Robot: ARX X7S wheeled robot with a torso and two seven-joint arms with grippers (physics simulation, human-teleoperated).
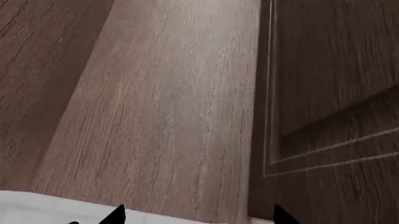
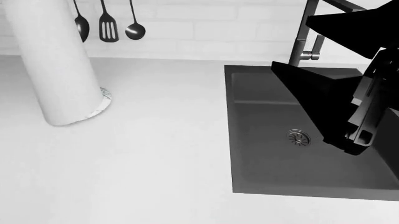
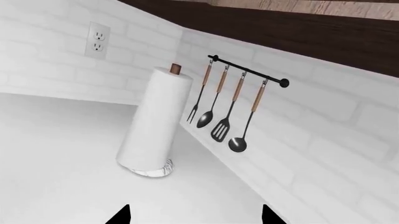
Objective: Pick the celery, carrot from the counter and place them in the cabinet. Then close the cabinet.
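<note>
Searching all three views, neither celery nor carrot is found: only the bare white counter [image 2: 149, 177], the dark sink [image 2: 268, 168], a paper-towel roll [image 2: 53, 60] at far left and hung utensils [image 2: 107, 25] are recorded, so direction, long axis and nearer arm cannot be told. The right gripper [image 3: 194, 215] is raised over the sink, fingertips spread with nothing between. The left gripper [image 1: 198, 215], likewise spread and unloaded, is faced at brown cabinet panelling [image 1: 162, 107], where the door's state cannot be judged.

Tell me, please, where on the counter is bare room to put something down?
The counter is bare between the paper towel roll and the sink, and toward the near edge. It is tighter by the wall, under the hanging utensils. The right gripper hangs over the sink.
</note>
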